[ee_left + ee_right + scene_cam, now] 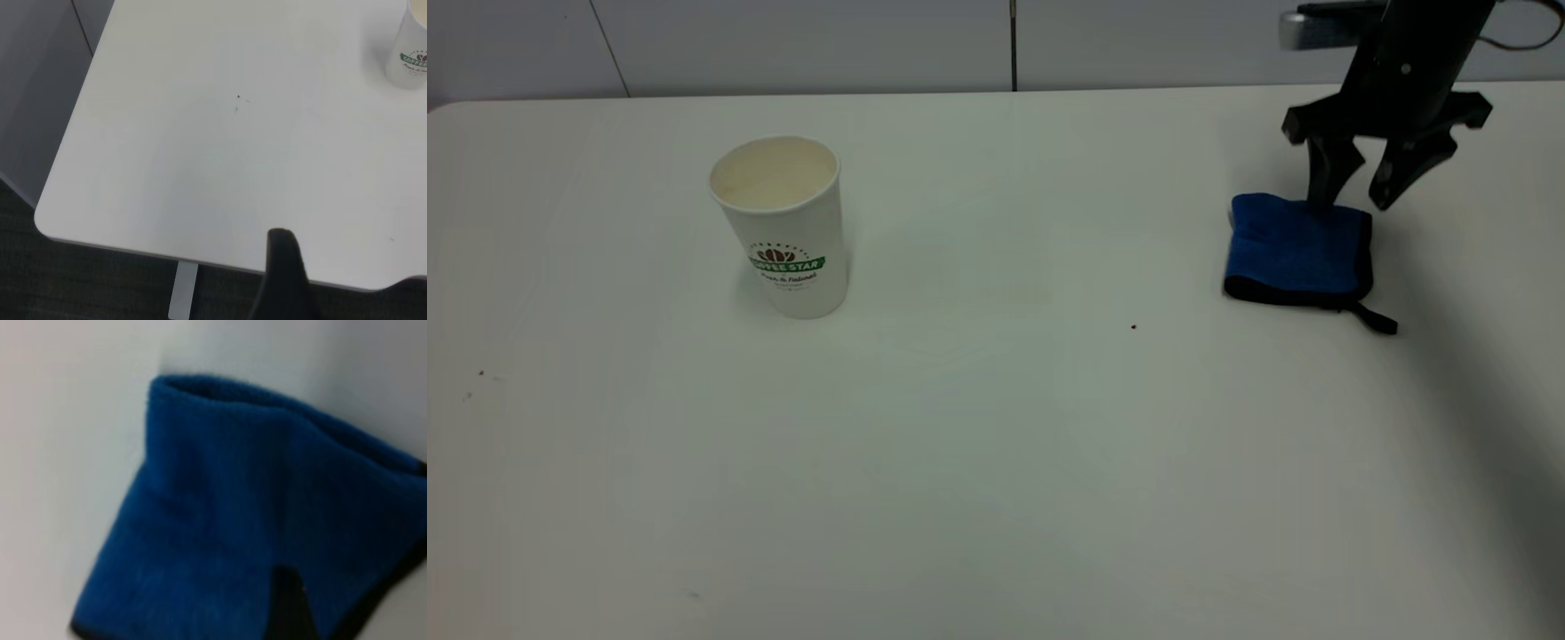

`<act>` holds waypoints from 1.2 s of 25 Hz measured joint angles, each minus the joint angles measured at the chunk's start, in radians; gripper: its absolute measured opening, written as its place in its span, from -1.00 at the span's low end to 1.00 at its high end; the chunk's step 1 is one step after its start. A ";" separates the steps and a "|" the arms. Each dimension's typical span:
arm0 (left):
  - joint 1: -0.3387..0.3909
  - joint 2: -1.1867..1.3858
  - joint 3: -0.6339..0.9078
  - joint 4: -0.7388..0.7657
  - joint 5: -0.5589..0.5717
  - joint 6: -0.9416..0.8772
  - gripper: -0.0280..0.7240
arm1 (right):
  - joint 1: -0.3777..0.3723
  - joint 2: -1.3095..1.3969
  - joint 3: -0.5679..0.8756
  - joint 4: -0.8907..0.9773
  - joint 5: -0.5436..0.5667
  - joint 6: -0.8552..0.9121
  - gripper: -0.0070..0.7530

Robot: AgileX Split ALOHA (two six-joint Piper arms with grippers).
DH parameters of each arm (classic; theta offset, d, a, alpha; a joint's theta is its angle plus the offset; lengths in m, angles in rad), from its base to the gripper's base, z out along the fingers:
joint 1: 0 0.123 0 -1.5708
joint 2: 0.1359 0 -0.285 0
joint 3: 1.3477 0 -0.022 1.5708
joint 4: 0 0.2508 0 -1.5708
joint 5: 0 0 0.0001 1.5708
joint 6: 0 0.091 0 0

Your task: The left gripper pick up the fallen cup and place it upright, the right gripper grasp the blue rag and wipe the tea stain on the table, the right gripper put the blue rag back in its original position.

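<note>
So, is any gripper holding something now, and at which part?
Nothing is held. The right gripper is open at the blue rag's far edge, one finger just above it. The cup stands free.

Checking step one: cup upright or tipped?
Upright. The cup stands on its base on the table, open mouth up, logo reading level.
</note>
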 joint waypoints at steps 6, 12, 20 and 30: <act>0.000 0.000 0.000 0.000 0.000 0.000 0.61 | 0.001 -0.210 0.000 0.010 0.268 -0.027 0.87; 0.000 0.000 0.000 0.000 0.000 0.000 0.61 | 0.001 -0.508 0.089 0.074 0.307 -0.033 0.94; 0.000 0.000 0.000 0.000 0.000 0.000 0.61 | 0.014 -1.094 0.540 0.090 0.326 -0.024 0.94; 0.000 0.000 0.000 0.000 0.000 0.002 0.61 | 0.014 -1.799 1.077 0.054 0.319 0.046 0.91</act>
